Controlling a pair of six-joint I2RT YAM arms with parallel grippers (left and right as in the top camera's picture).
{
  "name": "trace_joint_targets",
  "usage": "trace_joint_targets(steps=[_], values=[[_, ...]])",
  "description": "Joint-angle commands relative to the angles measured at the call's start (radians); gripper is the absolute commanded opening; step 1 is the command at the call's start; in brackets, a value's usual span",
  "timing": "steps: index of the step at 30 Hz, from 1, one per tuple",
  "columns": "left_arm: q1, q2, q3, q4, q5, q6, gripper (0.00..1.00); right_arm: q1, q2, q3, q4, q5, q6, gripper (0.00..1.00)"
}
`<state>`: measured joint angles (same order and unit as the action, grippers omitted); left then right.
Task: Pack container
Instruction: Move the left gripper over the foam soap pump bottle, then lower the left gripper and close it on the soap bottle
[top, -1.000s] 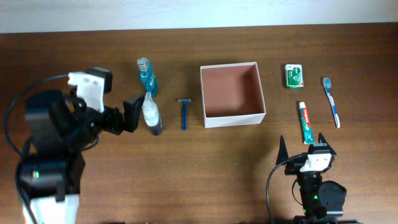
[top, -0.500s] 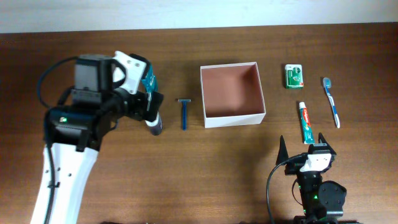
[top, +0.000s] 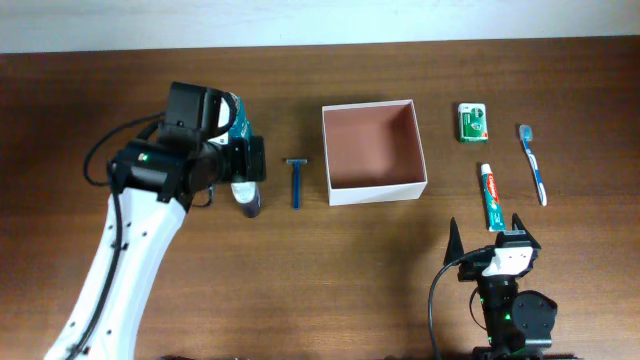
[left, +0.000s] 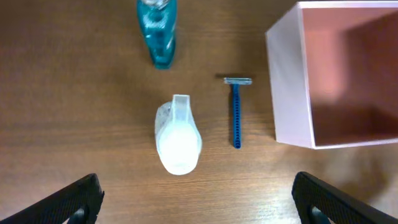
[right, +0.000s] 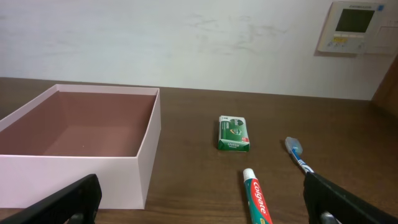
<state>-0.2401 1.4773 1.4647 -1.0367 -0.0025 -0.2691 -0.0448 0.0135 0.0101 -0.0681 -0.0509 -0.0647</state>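
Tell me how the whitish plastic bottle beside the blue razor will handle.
The whitish plastic bottle stands upright, so a nudge may well tip it over. Its smooth, tapering body could probably slip when squeezed.

L arm (top: 130, 230) above white bottle (top: 247, 199), blue razor (top: 296, 183) btwn it & container (top: 378, 191) (open-top), toothpaste (top: 490, 198) to R.

Left arm (top: 120, 260) white, black joints, cables; left pincer (left: 198, 199) black
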Motion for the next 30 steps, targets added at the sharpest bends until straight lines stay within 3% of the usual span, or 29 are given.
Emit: trace_joint_targets(steps=[1, 6, 12, 18, 24, 30], values=[[0.003, 0.06, 0.023, -0.002, -0.028, -0.071, 0.99, 0.005, -0.01, -0.005, -0.005, -0.009, -0.003, 0.99], [0.003, 0.126, 0.023, 0.0, -0.036, -0.071, 0.99, 0.005, -0.01, -0.005, -0.005, -0.009, -0.002, 0.99], [0.003, 0.141, 0.022, -0.005, -0.171, -0.078, 0.99, 0.005, -0.01, -0.005, -0.005, -0.009, -0.003, 0.99], [0.002, 0.141, 0.022, -0.002, -0.17, -0.078, 0.99, 0.005, -0.01, -0.005, -0.005, -0.009, -0.002, 0.99], [0.002, 0.15, 0.022, 0.019, -0.011, 0.024, 0.99, 0.005, -0.01, -0.005, -0.005, -0.009, -0.002, 0.99], [0.002, 0.206, 0.022, 0.016, -0.012, 0.024, 1.0, 0.005, -0.01, -0.005, -0.005, -0.009, -0.003, 0.99]])
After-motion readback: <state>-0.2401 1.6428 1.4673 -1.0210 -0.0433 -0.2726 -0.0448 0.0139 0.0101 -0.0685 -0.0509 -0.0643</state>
